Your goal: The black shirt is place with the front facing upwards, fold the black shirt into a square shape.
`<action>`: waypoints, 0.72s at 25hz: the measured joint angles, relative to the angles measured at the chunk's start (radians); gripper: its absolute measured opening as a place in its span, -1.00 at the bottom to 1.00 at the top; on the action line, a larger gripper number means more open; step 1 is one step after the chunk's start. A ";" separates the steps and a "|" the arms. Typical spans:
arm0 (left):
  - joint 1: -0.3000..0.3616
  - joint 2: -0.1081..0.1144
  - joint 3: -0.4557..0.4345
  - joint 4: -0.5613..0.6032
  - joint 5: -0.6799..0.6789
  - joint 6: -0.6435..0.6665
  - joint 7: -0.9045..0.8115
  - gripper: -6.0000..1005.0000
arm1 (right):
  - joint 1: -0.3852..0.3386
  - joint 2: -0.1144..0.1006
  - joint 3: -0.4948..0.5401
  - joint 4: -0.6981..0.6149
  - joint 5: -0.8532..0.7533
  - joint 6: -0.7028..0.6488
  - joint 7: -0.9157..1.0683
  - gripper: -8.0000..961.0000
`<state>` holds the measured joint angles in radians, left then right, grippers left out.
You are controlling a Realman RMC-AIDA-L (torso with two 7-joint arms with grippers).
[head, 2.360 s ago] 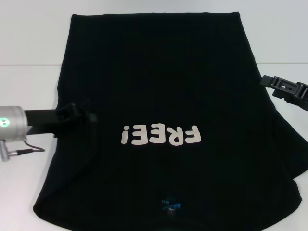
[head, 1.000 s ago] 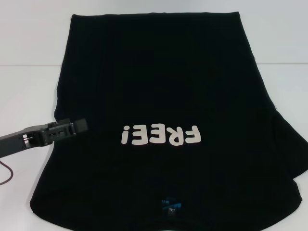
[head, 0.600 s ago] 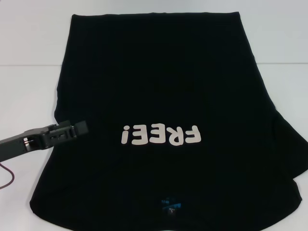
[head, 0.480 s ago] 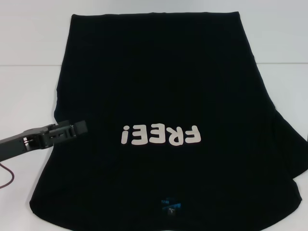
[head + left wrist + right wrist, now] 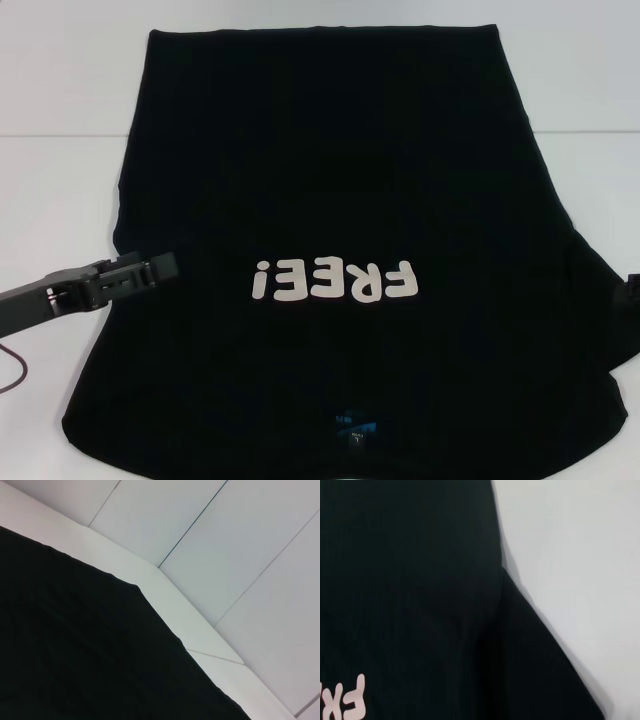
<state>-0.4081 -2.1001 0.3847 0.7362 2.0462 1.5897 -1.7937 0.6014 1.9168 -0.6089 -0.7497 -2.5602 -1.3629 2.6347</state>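
The black shirt [image 5: 330, 180] lies flat on the white table [image 5: 50, 190], front up, with its hem far from me and its collar near me. Whitish "FREE!" letters [image 5: 333, 281] cross its chest and a small blue neck label [image 5: 355, 428] shows at the near edge. Only the left sleeve is folded inward; the right sleeve still sticks out. My left gripper [image 5: 160, 267] reaches in from the left, its tip just over the shirt's left edge, level with the letters. Only a black sliver of my right gripper [image 5: 632, 290] shows by the shirt's right edge. The wrist views show black shirt cloth [image 5: 75, 655] [image 5: 410, 580] and its border on the table.
A thin red cable [image 5: 15, 365] loops on the table under my left arm. Bare white table surrounds the shirt on the left, right and far sides. The left wrist view shows the table edge [image 5: 200, 645] with pale panels beyond it.
Since 2.4 s ago my left gripper has drawn back from the folded left side to the shirt's edge. My right gripper left the view and now just shows at the right edge.
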 joint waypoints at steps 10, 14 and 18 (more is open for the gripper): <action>0.000 0.000 0.000 0.000 0.000 -0.022 0.001 0.89 | 0.001 0.010 -0.015 0.036 0.000 0.052 -0.002 0.89; -0.001 0.000 0.000 0.000 0.000 -0.027 0.001 0.89 | 0.005 0.016 -0.015 0.039 0.002 0.067 -0.002 0.89; -0.006 0.000 0.000 0.000 0.000 -0.028 0.001 0.89 | 0.014 0.025 -0.016 0.040 0.002 0.079 -0.007 0.89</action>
<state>-0.4140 -2.1000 0.3851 0.7363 2.0463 1.5618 -1.7931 0.6158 1.9415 -0.6245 -0.7095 -2.5579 -1.2837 2.6275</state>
